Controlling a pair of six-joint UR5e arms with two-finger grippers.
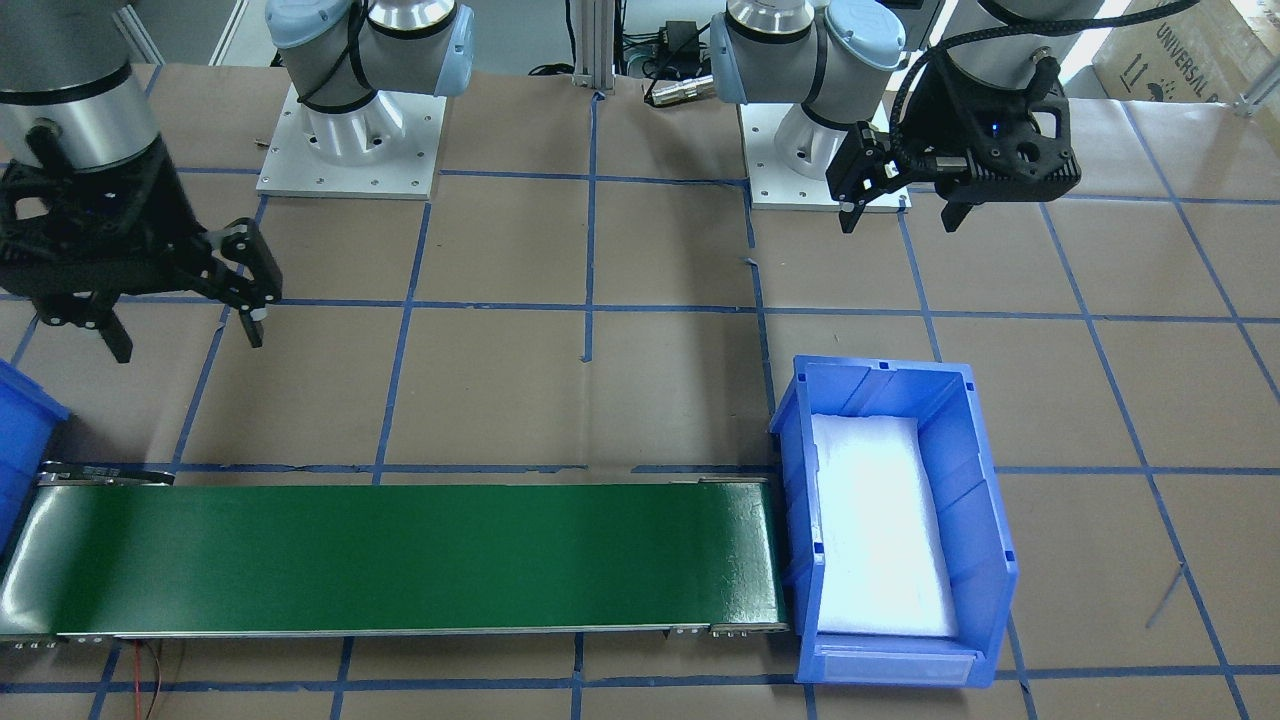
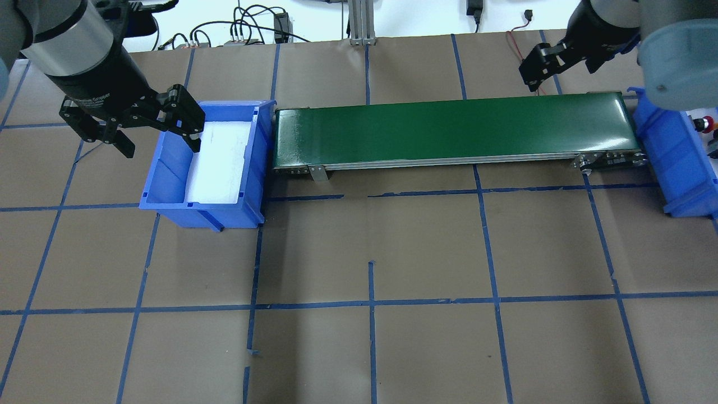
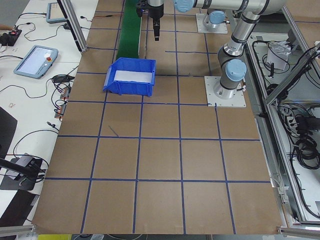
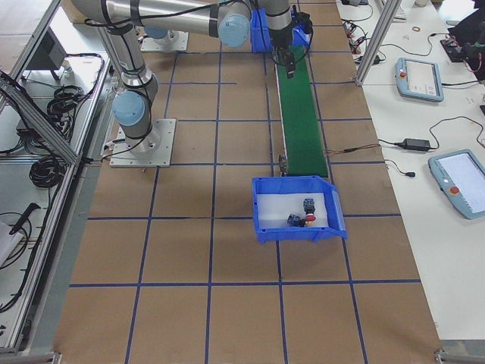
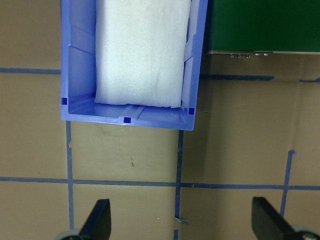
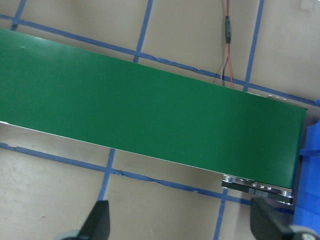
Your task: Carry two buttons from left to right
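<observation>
Both buttons lie on white foam in the right blue bin [image 4: 265,227]: a red-capped button [image 4: 299,221] and a dark button [image 4: 308,205] whose cap colour I cannot make out. In the overhead view the red cap [image 2: 708,122] and part of the dark button peek out at the right edge. My left gripper [image 2: 160,146] hangs open over the near wall of the left blue bin [image 2: 168,168], which holds only white foam [image 5: 142,50]. My right gripper [image 2: 561,76] is open and empty, high beside the right end of the green conveyor [image 2: 454,132].
The conveyor belt [image 1: 400,555] runs between the two bins with nothing on it. Brown paper with a blue tape grid [image 2: 370,303] covers the table. Both arm bases [image 1: 350,140] stand on the near side of the conveyor. A red wire [image 6: 227,50] lies beyond the belt.
</observation>
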